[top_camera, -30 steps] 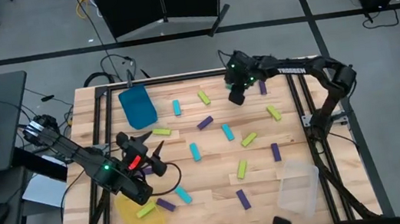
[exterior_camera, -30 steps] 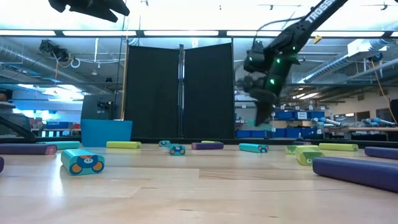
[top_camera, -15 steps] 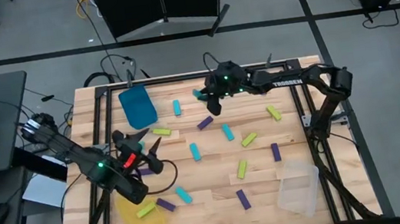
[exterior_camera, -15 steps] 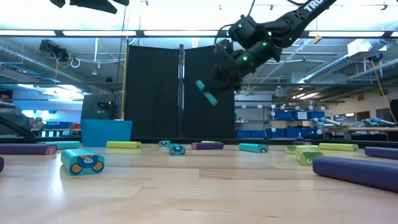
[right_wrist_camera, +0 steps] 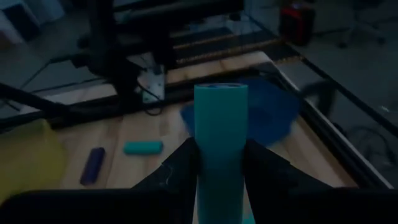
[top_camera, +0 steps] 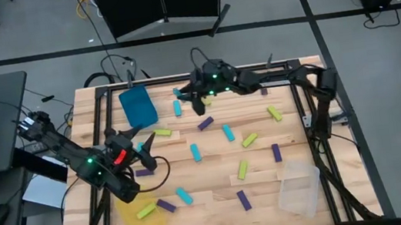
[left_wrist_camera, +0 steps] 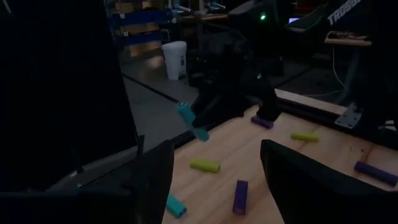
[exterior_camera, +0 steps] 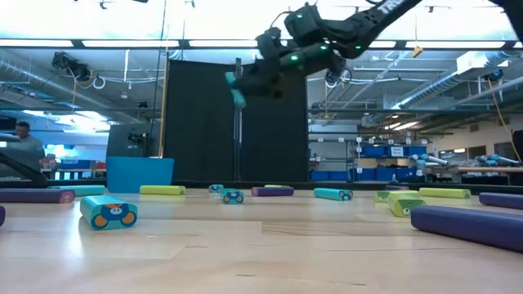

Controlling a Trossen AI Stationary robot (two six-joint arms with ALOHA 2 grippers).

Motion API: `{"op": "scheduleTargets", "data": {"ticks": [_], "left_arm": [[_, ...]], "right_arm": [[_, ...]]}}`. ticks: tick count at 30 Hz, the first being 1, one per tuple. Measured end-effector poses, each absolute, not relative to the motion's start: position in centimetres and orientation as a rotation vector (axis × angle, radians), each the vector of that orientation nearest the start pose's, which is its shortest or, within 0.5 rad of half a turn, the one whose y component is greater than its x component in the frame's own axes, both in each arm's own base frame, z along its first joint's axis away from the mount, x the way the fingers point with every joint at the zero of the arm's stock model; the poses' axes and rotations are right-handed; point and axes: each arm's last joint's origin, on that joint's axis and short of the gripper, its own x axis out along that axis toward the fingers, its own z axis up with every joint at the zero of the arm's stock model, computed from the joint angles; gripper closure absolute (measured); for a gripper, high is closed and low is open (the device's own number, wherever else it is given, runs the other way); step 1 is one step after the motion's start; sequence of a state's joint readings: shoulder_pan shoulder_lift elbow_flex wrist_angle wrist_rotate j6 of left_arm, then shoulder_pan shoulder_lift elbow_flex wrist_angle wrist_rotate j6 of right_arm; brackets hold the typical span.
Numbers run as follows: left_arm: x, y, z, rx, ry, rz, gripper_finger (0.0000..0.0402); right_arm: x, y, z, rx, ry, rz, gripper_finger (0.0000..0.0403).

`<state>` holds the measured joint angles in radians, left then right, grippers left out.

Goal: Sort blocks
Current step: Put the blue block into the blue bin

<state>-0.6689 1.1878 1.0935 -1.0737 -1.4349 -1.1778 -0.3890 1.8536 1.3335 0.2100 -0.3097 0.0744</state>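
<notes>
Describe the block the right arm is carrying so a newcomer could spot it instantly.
Find the teal bin at the table's far left corner. Just right of it, the right gripper hangs high above the wood, shut on a cyan block. It is the only block off the table.

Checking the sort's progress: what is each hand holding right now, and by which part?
The right hand grips a cyan block by its middle, aloft. The left hand is open, holding nothing.
</notes>
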Motion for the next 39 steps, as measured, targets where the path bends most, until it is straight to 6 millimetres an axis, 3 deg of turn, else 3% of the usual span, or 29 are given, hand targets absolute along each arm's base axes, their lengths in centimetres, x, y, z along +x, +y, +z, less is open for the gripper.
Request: {"op": "scheduleTargets", "data": {"ticks": [5, 12, 19, 27, 33, 39], "left_arm": [[16.9, -9.7, 32.5, -0.091, 0.089, 0.849, 0.0153], [15.9, -8.9, 33.4, -0.133, 0.065, 0.846, 0.0153], [15.8, -8.8, 33.5, -0.124, 0.066, 0.846, 0.0153], [15.8, -8.8, 33.5, -0.120, 0.068, 0.846, 0.0153], [15.8, -8.8, 33.5, -0.120, 0.070, 0.845, 0.0153], [15.8, -8.8, 33.5, -0.120, 0.073, 0.844, 0.0153]], "right_arm": [[43.9, -16.1, 26.6, 0.164, 0.227, -0.019, 0.0290], [49.8, -16.5, 24.4, 0.193, 0.243, 0.058, 0.0290], [53.6, -17.5, 21.2, 0.237, 0.243, 0.053, 0.0290], [56.2, -19.0, 18.2, 0.321, 0.244, 0.020, 0.0290], [56.8, -19.6, 16.6, 0.356, 0.256, -0.005, 0.0286], [56.6, -20.1, 16.4, 0.364, 0.259, -0.032, 0.0198]]}}
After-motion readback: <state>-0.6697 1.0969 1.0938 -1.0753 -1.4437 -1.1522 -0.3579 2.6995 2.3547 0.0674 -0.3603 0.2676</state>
